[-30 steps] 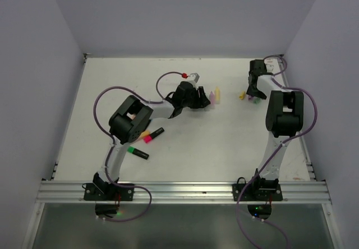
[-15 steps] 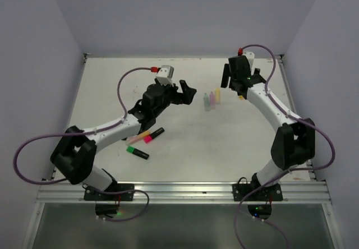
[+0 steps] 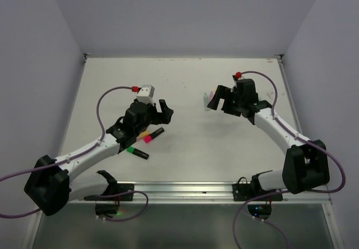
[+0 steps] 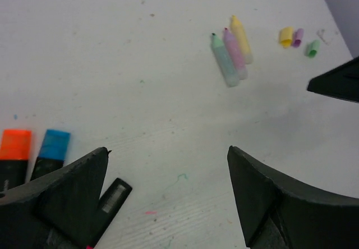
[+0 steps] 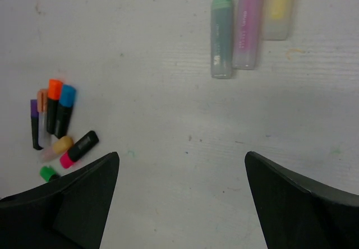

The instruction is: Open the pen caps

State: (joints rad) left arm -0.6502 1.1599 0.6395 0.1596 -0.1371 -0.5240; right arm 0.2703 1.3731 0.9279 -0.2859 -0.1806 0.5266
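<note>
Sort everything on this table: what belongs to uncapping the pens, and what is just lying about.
For the job:
- three pastel highlighters, side by side
- three loose caps near them
- black-barrelled highlighters, with orange and blue caps on two of them

Just lying about:
- ink marks on the table
- purple cables on the arms

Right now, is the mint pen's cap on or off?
Off: the mint pen shows a bare dark tip; a mint cap lies loose nearby.
</note>
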